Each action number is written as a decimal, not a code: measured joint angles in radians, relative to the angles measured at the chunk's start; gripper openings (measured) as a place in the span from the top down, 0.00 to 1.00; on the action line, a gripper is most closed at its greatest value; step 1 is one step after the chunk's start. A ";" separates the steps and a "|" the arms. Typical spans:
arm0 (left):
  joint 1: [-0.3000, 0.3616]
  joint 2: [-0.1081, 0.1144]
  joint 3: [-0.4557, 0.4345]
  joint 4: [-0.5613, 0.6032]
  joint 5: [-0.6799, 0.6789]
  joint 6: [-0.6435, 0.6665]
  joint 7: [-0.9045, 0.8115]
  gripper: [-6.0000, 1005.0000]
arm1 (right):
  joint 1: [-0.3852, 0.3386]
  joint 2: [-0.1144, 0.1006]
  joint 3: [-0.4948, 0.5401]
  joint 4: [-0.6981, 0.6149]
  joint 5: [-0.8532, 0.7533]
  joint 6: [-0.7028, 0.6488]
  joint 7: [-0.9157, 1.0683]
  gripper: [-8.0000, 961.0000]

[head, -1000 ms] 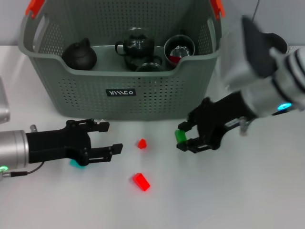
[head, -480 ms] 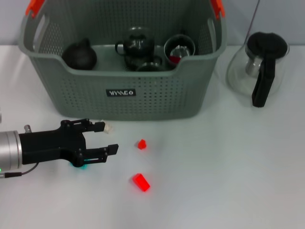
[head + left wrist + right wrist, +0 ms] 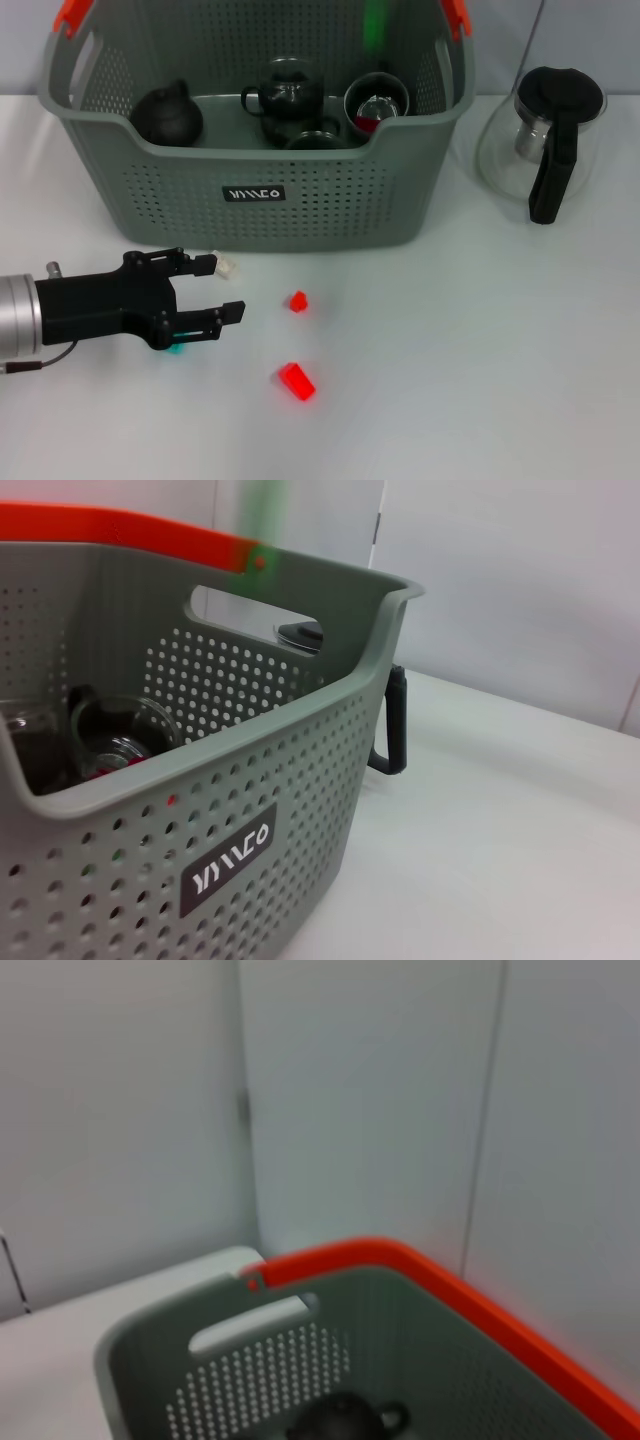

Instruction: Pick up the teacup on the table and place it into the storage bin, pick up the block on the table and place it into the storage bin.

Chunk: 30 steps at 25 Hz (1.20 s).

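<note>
The grey storage bin (image 3: 250,190) stands at the back of the table; it also shows in the left wrist view (image 3: 250,780) and the right wrist view (image 3: 300,1360). It holds a dark teacup (image 3: 377,100) and two black teapots (image 3: 168,115). No teacup shows on the table. A green block (image 3: 375,25) is a blurred streak over the bin's far side. Two red blocks (image 3: 297,301) (image 3: 296,381) and a small white block (image 3: 226,267) lie before the bin. My left gripper (image 3: 216,290) is open and low over the table, with a teal block (image 3: 176,346) partly hidden under it. My right gripper is out of view.
A glass carafe (image 3: 545,140) with a black handle stands to the right of the bin. The bin's orange handle clips (image 3: 72,14) stick up at its corners. The white table (image 3: 480,380) is bare on the right.
My right arm, which held the green block in front of the bin, has left the head view. A green blur now shows above the bin. My left gripper drew back slightly to the left.
</note>
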 joint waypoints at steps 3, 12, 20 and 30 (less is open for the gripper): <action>0.004 0.000 -0.011 0.000 0.000 0.003 0.000 0.25 | -0.016 0.015 -0.002 0.009 -0.027 0.023 -0.036 0.39; 0.010 0.010 -0.075 0.038 -0.004 0.135 -0.002 0.25 | -0.184 0.026 0.008 -0.101 0.270 -0.201 -0.203 0.12; 0.020 0.020 -0.093 0.114 0.054 0.212 0.011 0.25 | -0.435 0.135 -0.002 -0.158 0.406 -0.518 -0.379 0.02; -0.026 -0.026 0.135 0.407 0.283 0.143 -0.397 0.25 | -0.510 0.191 -0.040 -0.088 0.182 -0.448 -0.435 0.01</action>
